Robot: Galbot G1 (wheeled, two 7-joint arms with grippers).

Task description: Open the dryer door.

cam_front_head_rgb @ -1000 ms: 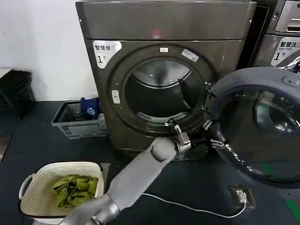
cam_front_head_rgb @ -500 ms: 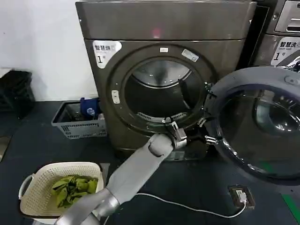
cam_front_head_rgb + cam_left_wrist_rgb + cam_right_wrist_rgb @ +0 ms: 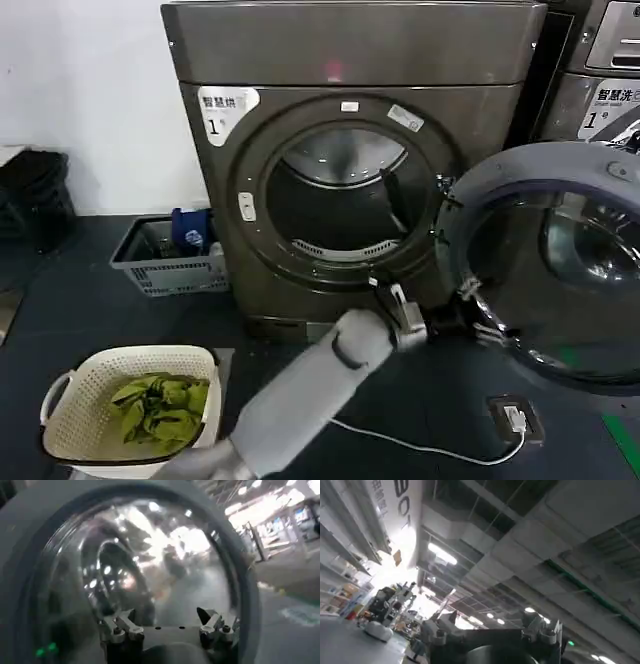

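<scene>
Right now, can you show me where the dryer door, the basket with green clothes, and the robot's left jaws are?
dryer door (image 3: 560, 265): head view, on its dark glass.
white basket (image 3: 72, 395): head view, on its rim.
left gripper (image 3: 472, 310): head view, between its fingertips.

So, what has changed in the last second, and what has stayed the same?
The left end effector moved right and lower along the inner rim of the dryer door, after pulling back slightly toward the dryer. Its fingers are open and hold nothing. The door itself barely moved and stays wide open. The laundry basket and the grey crate did not move.
</scene>
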